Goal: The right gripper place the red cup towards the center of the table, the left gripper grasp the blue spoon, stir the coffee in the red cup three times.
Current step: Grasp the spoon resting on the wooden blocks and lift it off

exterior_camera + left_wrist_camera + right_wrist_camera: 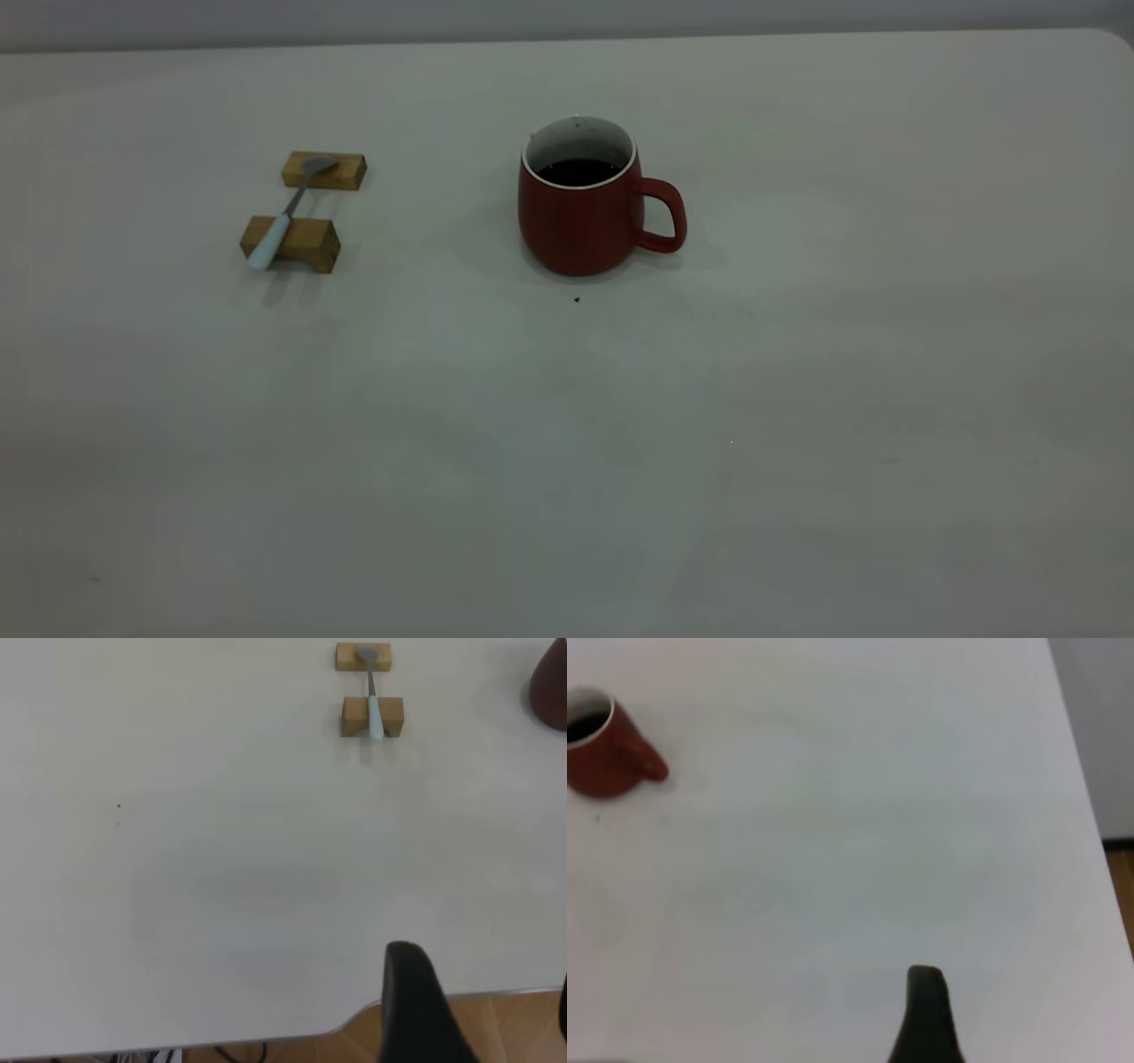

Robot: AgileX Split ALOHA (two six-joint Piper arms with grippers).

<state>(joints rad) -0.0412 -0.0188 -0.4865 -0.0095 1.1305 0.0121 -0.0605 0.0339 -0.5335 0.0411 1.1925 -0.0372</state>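
The red cup (580, 208) with coffee (578, 171) stands upper centre of the desk (797, 399); the blue spoon (285, 215) bridges two wooden blocks (306, 208) upper left. Neither hand's spread shows. Next, probably the spoon grasp.

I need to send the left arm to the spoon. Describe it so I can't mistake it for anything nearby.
Start at the red cup near the table's middle and look toward the left arm's side, where two tan wooden blocks lie. The blue spoon bridges them, its grey bowl on the farther block. It alone is slim, with a pale blue handle.
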